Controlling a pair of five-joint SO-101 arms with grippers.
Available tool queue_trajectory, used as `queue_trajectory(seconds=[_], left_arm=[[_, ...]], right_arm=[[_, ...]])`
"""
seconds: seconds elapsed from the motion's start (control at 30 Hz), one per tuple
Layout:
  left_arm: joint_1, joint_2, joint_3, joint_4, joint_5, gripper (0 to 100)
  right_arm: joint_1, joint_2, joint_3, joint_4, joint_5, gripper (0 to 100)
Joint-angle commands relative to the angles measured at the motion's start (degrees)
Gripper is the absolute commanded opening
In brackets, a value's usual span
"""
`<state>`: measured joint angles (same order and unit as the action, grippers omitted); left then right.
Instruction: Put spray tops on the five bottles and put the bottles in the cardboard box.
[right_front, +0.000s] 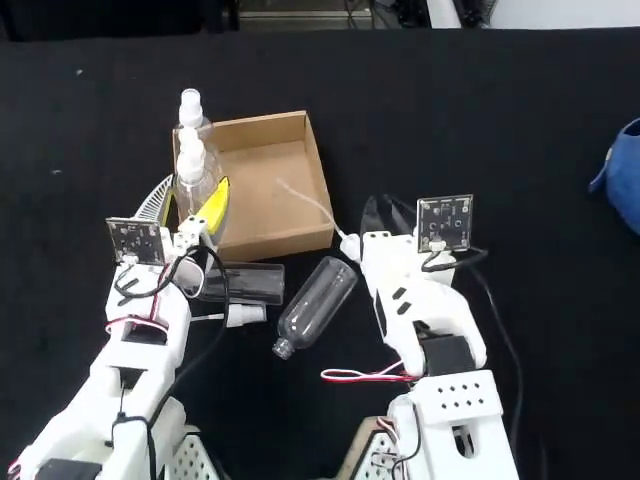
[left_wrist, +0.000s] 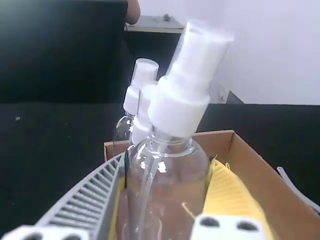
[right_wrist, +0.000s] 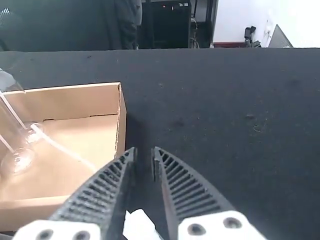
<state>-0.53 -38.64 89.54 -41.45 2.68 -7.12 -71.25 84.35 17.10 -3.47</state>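
In the foreground the pincer (right_wrist: 143, 151) is above a white spray top (right_wrist: 139, 225) beside the box (right_wrist: 120, 115), which holds a thin tube (right_wrist: 65, 150) and, at the frame's edge, clear bottles (right_wrist: 14, 152), on the black tabletop (right_wrist: 225, 100).

Five bottles (right_front: 195, 125) (right_front: 197, 188) (right_front: 240, 283) (right_front: 315, 305), five spray tops (right_front: 190, 100) (right_front: 190, 150) (right_front: 245, 315) (right_front: 348, 242), one cardboard box (right_front: 270, 240) and two arms (right_front: 140, 330) (right_front: 420, 300).

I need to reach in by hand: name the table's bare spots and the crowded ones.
Free: the black table right of the cardboard box, out to the blue object, and the strip beyond the box. Crowded: the box's left wall, where the left gripper holds a bottle, and the lying bottles between the arms.
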Motion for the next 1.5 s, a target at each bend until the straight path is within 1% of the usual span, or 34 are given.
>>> queue_trajectory(seconds=[0.0, 0.17, 0.33, 0.4, 0.57, 0.73, 1.47], left_arm=[[-0.57, 1.05, -4.53, -1.23, 2.99, 3], [-0.57, 4.22, -5.41, -2.02, 2.9, 3], [-0.66, 8.18, -2.42, -14.95, 2.81, 3], [-0.66, 10.37, -2.07, -17.41, 2.81, 3], [-0.66, 15.82, -3.74, -17.76, 2.9, 3], [-0.66, 17.93, -4.88, -17.76, 2.99, 3], [-0.66, 17.67, -1.98, -17.49, 3.08, 3]], right_arm=[[1.05, -1.36, -0.22, -2.02, 0.44, 3.2], [1.05, -1.36, -0.22, -2.02, 0.44, 3.2], [1.05, -1.36, -0.22, -2.11, 0.44, 3.2], [1.05, -1.36, -0.22, -2.11, 0.44, 3.2], [1.05, -1.36, -0.22, -2.11, 0.44, 3.2], [1.05, -1.36, -0.22, -2.2, 0.53, 3.2], [1.05, -1.36, -0.22, -2.29, 0.53, 3.2]])
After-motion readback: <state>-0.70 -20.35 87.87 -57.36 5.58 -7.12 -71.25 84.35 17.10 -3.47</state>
